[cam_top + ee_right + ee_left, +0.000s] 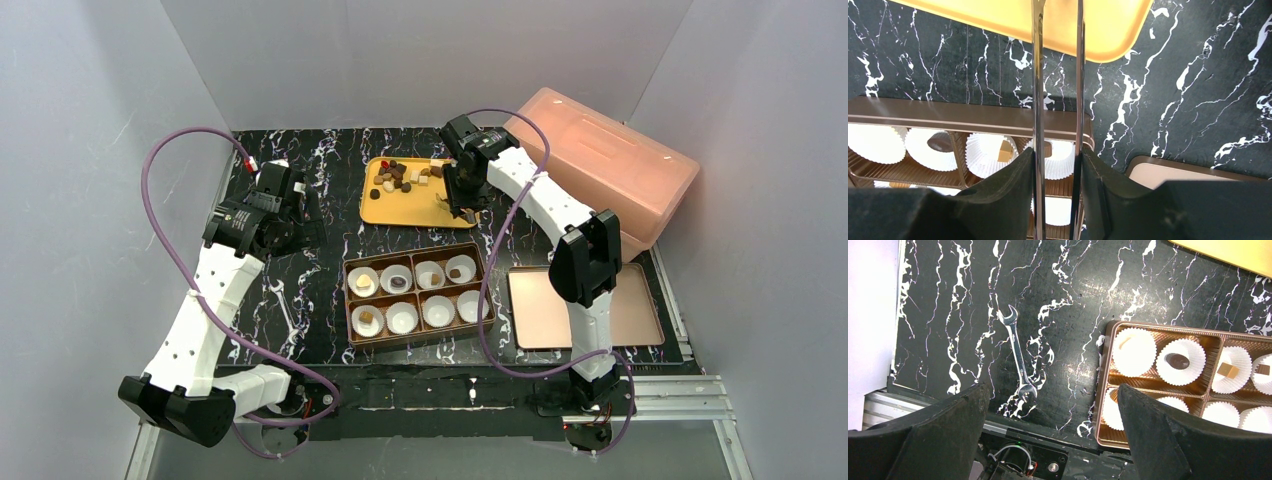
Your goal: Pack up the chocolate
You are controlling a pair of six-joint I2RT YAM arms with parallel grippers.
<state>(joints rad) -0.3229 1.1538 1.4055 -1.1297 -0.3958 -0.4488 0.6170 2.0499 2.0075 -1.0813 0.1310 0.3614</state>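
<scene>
right pincer (1058, 165) is clamping thin steel tweezers (1037, 75), blades pointing toward the flat yellow plastic tray (1108, 25). The tips are running out of frame, so can't tell if they're carrying anything. Meanwhile left pincer (1052, 390) is hanging released over the black marbled desk (948, 315). The tiny brown and cream chocolate pieces (405, 176) are mostly lying heaped at the tray's far end, a few sitting in white pleated paper cups (402, 318) in the brown eight-cell box (347, 305). Risks I'm seeing: round pieces squirting out of the smooth blades under squeeze; tips snagging the tray rim or dragging a light cup out; long tool amplifying wrist wobble, landing a piece on the desk or in an occupied cup.
</scene>
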